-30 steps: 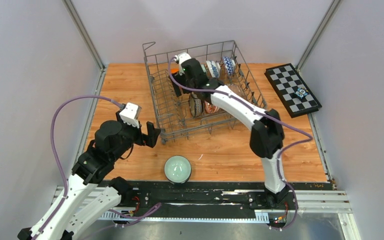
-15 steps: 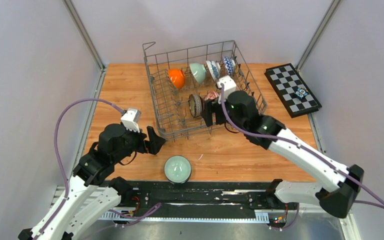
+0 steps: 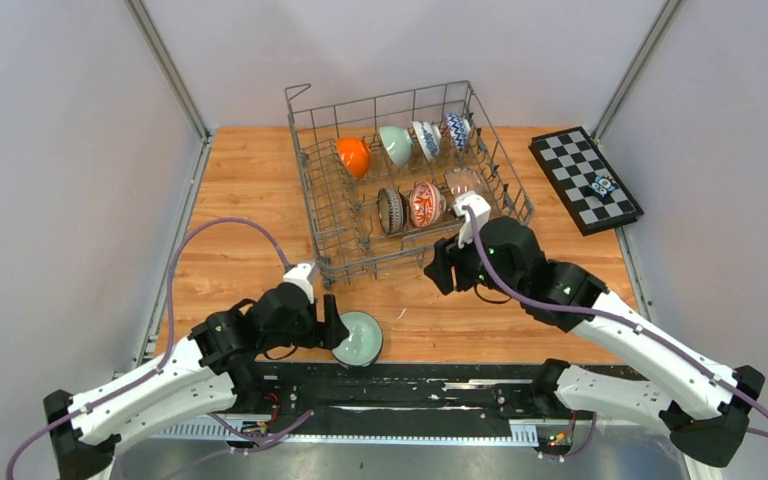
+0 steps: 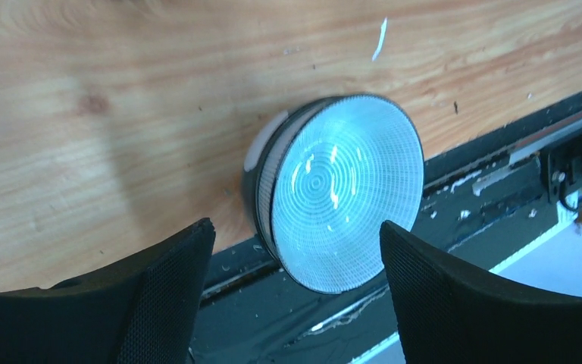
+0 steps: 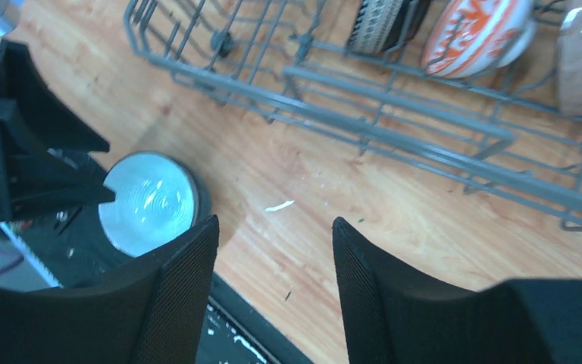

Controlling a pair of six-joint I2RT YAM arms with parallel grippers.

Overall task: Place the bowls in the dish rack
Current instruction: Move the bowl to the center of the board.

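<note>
The grey wire dish rack [image 3: 312, 205] stands at the back middle of the table. Several bowls stand on edge in it: orange [image 3: 353, 156], pale green [image 3: 395, 146], two blue-white patterned [image 3: 426, 138], dark-rimmed beige [image 3: 391, 210] and red-white patterned [image 3: 425, 203]. In the right wrist view the rack's front wall [image 5: 394, 136] and the red-white bowl [image 5: 474, 34] show. My right gripper [image 3: 441, 271] hangs open and empty just in front of the rack [image 5: 273, 292]. My left gripper [image 3: 334, 325] is open, low at the near edge [image 4: 295, 303].
A round pale ribbed bowl with a dark outside [image 3: 356, 338] lies by the near edge, straight ahead of the left fingers [image 4: 333, 193] and not touched by them. A black-and-white chequered board [image 3: 585, 178] lies at the back right. A black rail [image 3: 430, 385] runs along the front.
My right arm has pulled back out of the rack to its front side, its jaws narrowing. My left arm has swung down and right to the pale bowl.
</note>
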